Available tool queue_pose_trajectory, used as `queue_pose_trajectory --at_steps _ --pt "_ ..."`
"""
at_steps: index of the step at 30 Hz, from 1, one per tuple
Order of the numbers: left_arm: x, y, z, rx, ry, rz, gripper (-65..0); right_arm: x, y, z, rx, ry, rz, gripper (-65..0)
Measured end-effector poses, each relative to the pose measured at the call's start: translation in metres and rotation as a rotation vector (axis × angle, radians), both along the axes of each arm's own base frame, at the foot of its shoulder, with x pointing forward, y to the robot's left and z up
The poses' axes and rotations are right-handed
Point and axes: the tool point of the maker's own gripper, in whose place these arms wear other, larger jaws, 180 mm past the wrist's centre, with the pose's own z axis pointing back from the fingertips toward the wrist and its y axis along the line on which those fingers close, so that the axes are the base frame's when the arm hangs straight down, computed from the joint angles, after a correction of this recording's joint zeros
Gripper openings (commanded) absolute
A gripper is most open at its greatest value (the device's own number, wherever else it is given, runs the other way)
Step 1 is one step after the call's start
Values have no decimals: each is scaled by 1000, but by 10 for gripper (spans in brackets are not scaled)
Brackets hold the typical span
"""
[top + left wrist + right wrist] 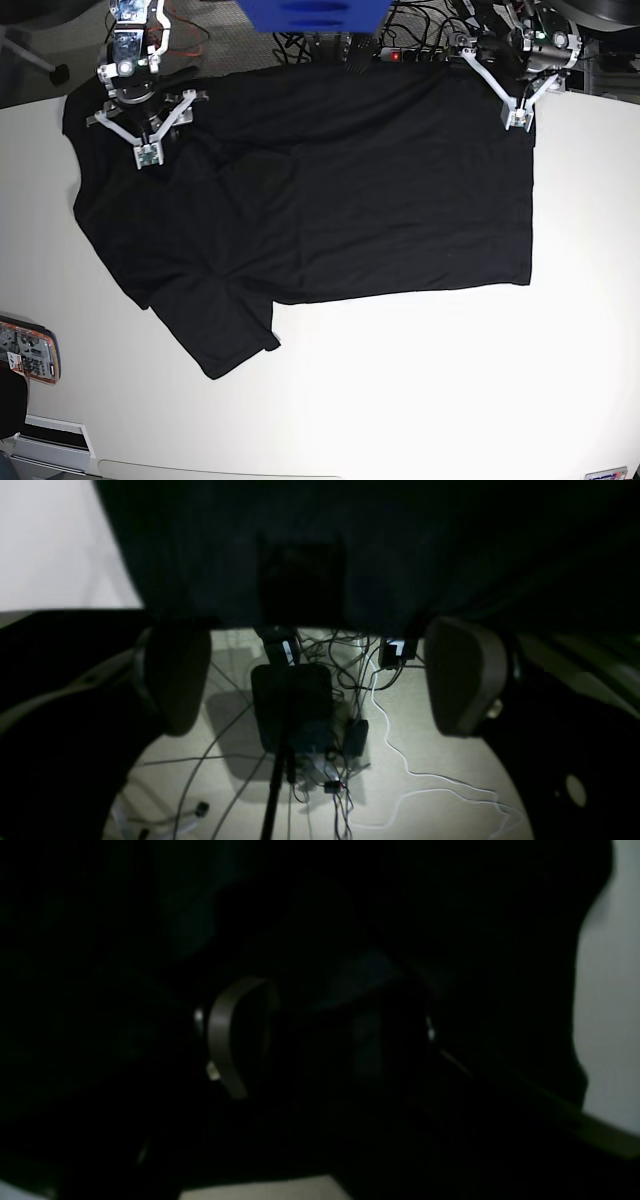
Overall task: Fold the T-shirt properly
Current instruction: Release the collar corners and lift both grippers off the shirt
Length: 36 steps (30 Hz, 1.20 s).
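The black T-shirt (320, 190) lies spread flat on the white table (450, 380), one sleeve pointing toward the front left. My left gripper (515, 92) hovers at the shirt's far right corner. In the left wrist view the left gripper (320, 677) is open, its fingers (465, 675) wide apart below the shirt's edge (350, 555), with only floor between them. My right gripper (148, 125) is over the shirt's far left shoulder. The right wrist view is very dark: the right gripper (330, 1035) stands open over black cloth (350, 915).
A blue box (310, 15) and a power strip with cables (400, 55) sit behind the table's far edge. A colourful flat object (25, 352) lies at the table's left edge. Cables and a dark box (295, 705) cover the floor below.
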Motion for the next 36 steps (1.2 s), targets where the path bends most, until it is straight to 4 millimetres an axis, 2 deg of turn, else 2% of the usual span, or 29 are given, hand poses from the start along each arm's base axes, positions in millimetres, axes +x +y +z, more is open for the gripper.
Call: queue_pose_trajectory --at_steps 5,8,12,22,27,31,36 --pt "11 -1 5 -49 -48 36 0 0 2 3 -2 4 4 -276" --pt "28 12 13 -50 -114 85 0 0 2 3 -2 5 7 -276" --pt "39 28 21 -33 -161 136 0 1 2 5 -4 3 9 -276" --pt "67 33 32 -22 -230 119 0 26 2 15 -12 -41 12 -276" --pt "81 34 38 -22 -270 115 0 45 2 24 -10 -94 14 -276" --pt "93 35 42 -18 -295 115 0 55 -12 32 -33 -123 -23 -276" --pt "115 35 52 -20 -355 115 0 79 -34 50 -66 -196 -73 -276"
